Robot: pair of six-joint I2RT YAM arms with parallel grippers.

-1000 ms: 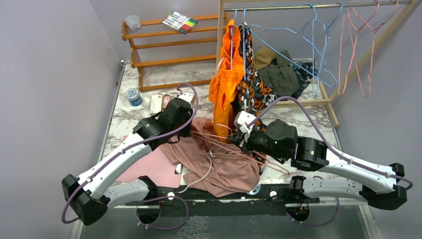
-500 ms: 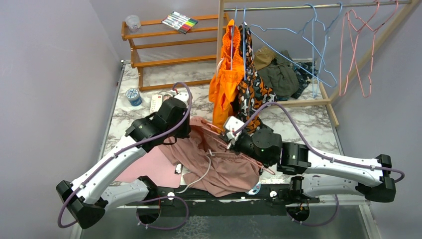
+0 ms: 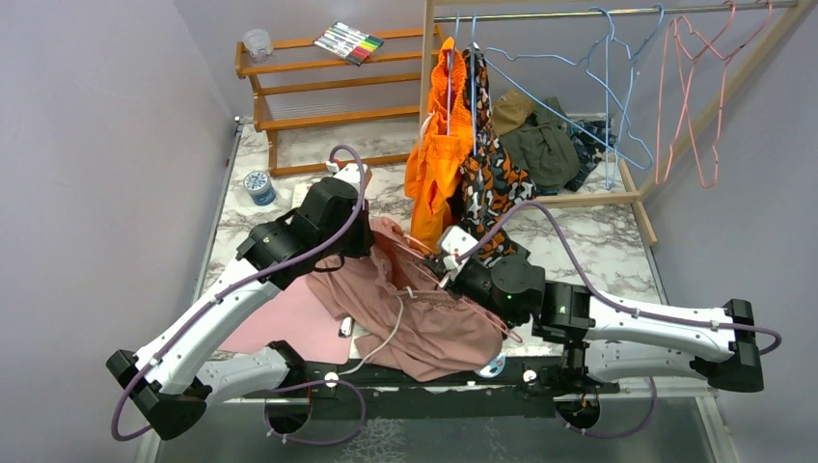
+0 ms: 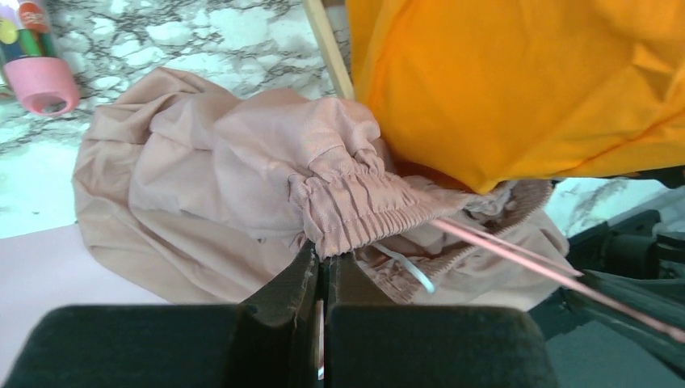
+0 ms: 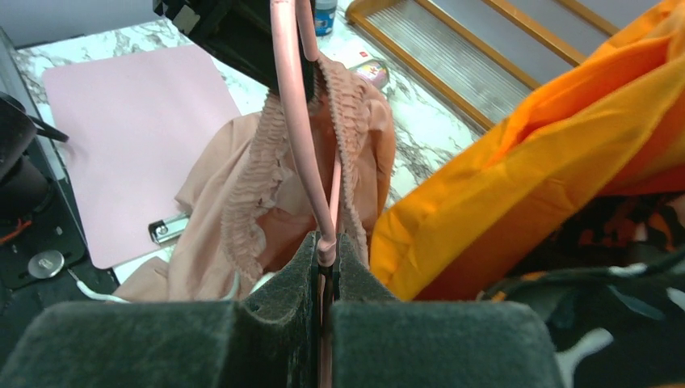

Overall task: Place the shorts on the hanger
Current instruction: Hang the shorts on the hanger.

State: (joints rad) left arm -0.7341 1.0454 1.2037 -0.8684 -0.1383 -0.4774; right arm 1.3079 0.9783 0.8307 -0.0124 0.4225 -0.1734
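On the marble table (image 3: 598, 231), the dusty-pink shorts (image 3: 434, 323) lie heaped just below and in front of the hanging orange garment (image 3: 432, 164). Their upper edge is lifted toward that garment's hem, and the rest is spread loosely down to the table's near edge. The left gripper (image 4: 325, 267), just left of the orange garment, has its fingers pressed together on the gathered waistband (image 4: 355, 210) and holds a bunched fold of it up off the table. The right gripper (image 5: 325, 246), just below the orange garment's hem, is clamped on the thin pink wire hanger (image 5: 295, 121). The wire runs from its pads into the open waist, so threading looks begun but not finished. The main risk is snagging, because the hanger's end works right against the orange garment and could catch its cloth instead of entering the shorts. The left pinch takes only a small fold of elastic, so a pull from the wire could slip it free and let the waist fall shut. The wire is thin and held at one spot, so it may twist in the pads under the cloth's weight. The white drawstring (image 3: 394, 333) trails loose below the orange garment and could loop round the wire.
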